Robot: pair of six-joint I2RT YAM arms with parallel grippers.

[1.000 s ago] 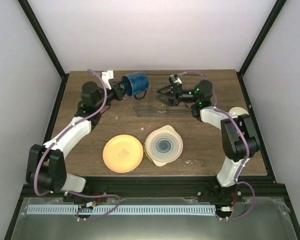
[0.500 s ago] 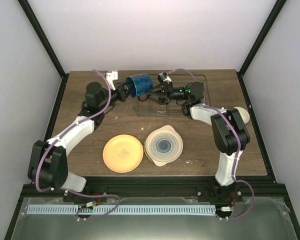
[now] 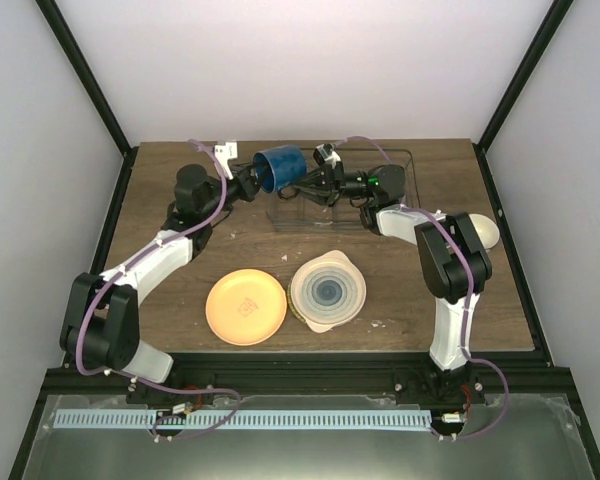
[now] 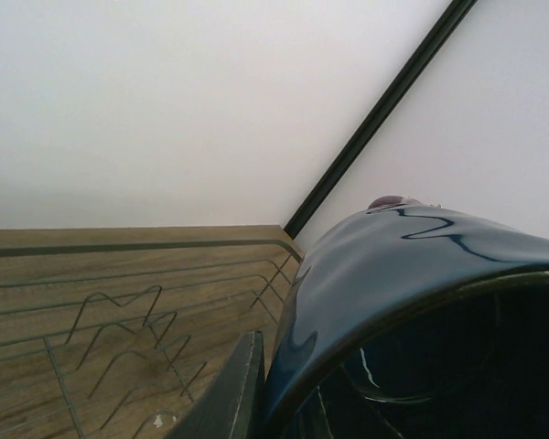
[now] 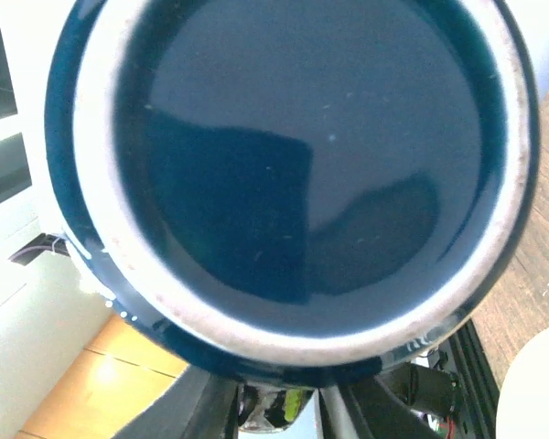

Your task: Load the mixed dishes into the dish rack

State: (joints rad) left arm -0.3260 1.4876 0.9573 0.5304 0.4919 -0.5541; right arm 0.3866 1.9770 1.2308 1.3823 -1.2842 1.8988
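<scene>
**Mug-loading step.** We saw the left end effector (image 3: 248, 181) clamped on the rim of the mug (image 3: 277, 167), which hung tilted over the far left corner of the rack (image 3: 332, 216). The right end effector (image 3: 316, 186) sat close against the mug's base; we could not tell whether its jaws gripped anything. The orange plate (image 3: 246, 307) and ringed plate (image 3: 327, 291) lay on the bench (image 3: 160, 300), not yet loaded. We judged that the next move called for closing the right end effector on the mug, then releasing it from the left.
</scene>
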